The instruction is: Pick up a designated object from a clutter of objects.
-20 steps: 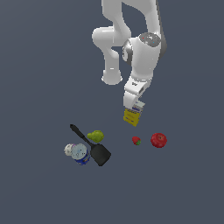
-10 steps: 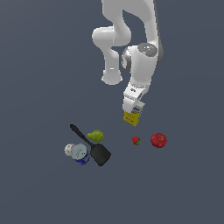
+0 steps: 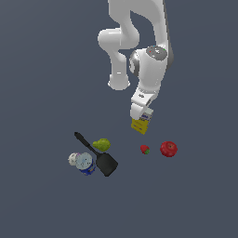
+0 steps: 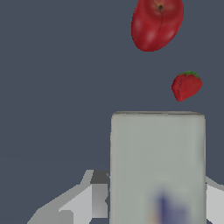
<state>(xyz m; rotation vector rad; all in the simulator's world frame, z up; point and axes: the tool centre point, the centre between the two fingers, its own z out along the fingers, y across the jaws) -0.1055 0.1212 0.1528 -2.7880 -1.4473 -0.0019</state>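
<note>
Dark slate-grey floor [image 3: 42,69], flat and plain, fills the whole scene; no walls or furniture visible. White Panda arm [image 3: 123,39] comes in from the far side, upper links folded in a tight bend, then forearm drops down twd the floor w/ the wrist tilted a bit twd the exterior view's left. Gripper [image 3: 141,117] points down, fingers closed against the sides of the carton [image 3: 140,124], which still stands on the floor. Carton's yellow lower body shows below the fingers, white/blue top tucked between them. In the wrist view the carton [image 4: 157,166] shows as a pale grey-white slab w/ blurry blue print, a grey finger [image 4: 85,199] on each side touching it.

Below and to the exterior view's right of the carton, on the floor: strawberry [image 3: 145,149], then apple [image 3: 168,148] just beside it, apart from each other. Both also in the wrist view: strawberry [image 4: 186,85], apple [image 4: 156,22].

Well apart to the exterior view's left: black spatula [image 3: 97,155] lying diagonal, green pear [image 3: 101,144] touching or nearly touching its handle, blue-white can [image 3: 82,162] right by the blade on the near-left side.
</note>
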